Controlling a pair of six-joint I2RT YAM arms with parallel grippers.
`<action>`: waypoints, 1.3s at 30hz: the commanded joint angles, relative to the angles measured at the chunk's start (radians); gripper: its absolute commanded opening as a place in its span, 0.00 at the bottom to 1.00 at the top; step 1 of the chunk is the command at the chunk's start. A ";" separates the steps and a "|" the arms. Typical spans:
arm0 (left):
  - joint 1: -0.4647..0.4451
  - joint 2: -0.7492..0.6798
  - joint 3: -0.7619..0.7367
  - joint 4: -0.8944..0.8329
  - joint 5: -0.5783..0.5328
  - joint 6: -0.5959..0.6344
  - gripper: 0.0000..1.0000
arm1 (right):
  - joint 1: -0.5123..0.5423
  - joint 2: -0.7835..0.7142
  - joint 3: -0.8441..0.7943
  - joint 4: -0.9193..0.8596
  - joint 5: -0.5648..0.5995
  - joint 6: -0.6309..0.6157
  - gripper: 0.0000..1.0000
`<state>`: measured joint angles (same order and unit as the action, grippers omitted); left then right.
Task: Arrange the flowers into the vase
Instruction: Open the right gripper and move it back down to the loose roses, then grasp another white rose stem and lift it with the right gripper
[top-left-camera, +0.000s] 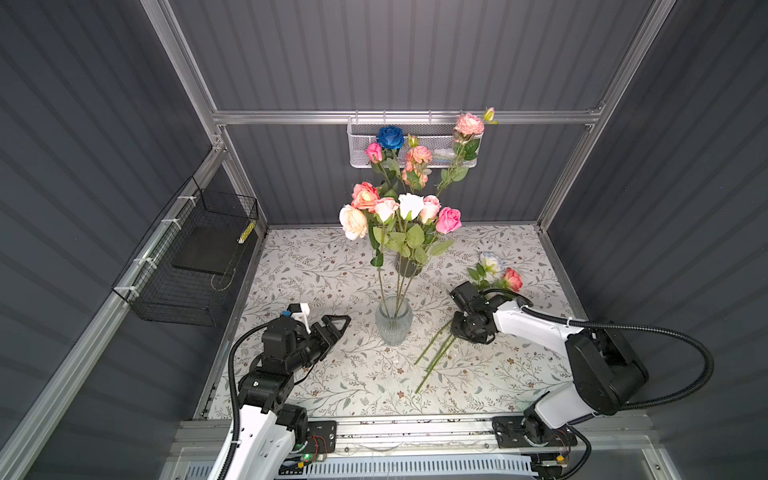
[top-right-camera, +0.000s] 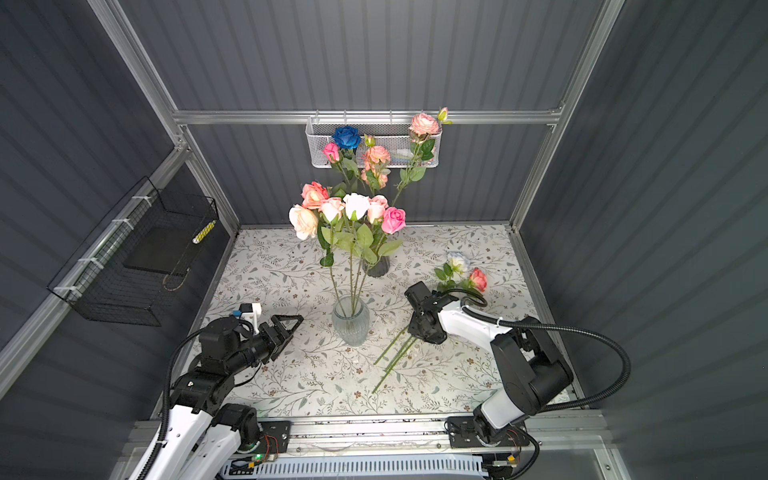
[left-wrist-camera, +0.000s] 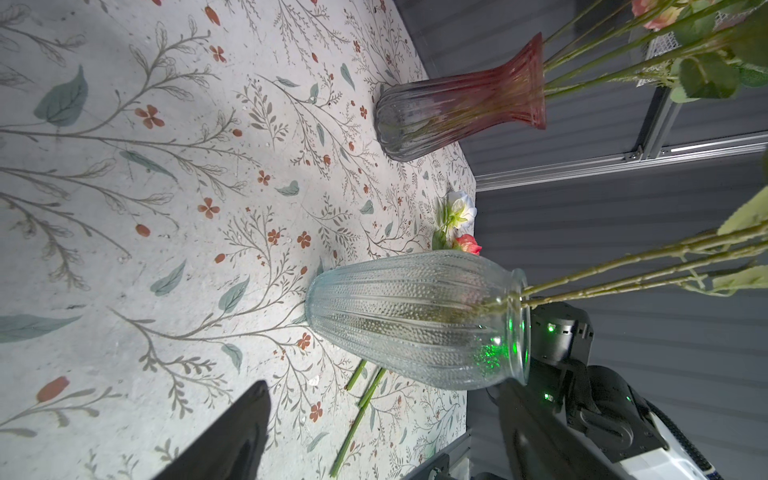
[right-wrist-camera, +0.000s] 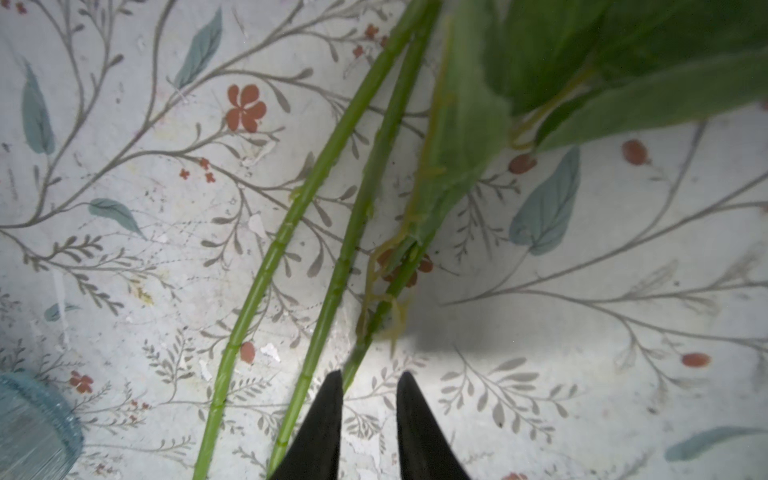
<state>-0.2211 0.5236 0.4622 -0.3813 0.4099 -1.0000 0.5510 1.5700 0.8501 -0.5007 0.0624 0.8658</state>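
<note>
Hovering with jaws narrow over the loose flowers (right-wrist-camera: 268, 266) lying close together on the table (top-left-camera: 332, 374) near the vase (top-left-camera: 393, 322), the right gripper (right-wrist-camera: 370, 378), whose hold I cannot tell, risks snagging two stems or a leaf, while the left gripper (top-left-camera: 337, 326) stands wide open.

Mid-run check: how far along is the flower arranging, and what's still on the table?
Done: a bunch of roses stands in the clear vase, with more in the darker vase behind it. In hand: nothing gripped yet. The right gripper hovers, jaws slightly apart, over three loose stems lying on the table, and the left gripper sits open beside the clear vase. Left: those three stems.
</note>
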 joint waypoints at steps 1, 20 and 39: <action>-0.005 0.000 0.013 -0.013 0.020 0.010 0.87 | -0.013 0.040 0.024 0.045 -0.030 0.009 0.27; -0.004 0.055 0.099 -0.053 0.028 0.078 0.88 | -0.106 -0.189 -0.121 -0.033 -0.038 0.007 0.00; -0.014 0.128 0.488 -0.038 0.399 0.440 0.84 | 0.025 -0.882 -0.056 -0.090 0.206 -0.025 0.00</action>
<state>-0.2245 0.6476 0.8612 -0.4049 0.7078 -0.6739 0.5396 0.7269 0.7513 -0.5976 0.1631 0.8707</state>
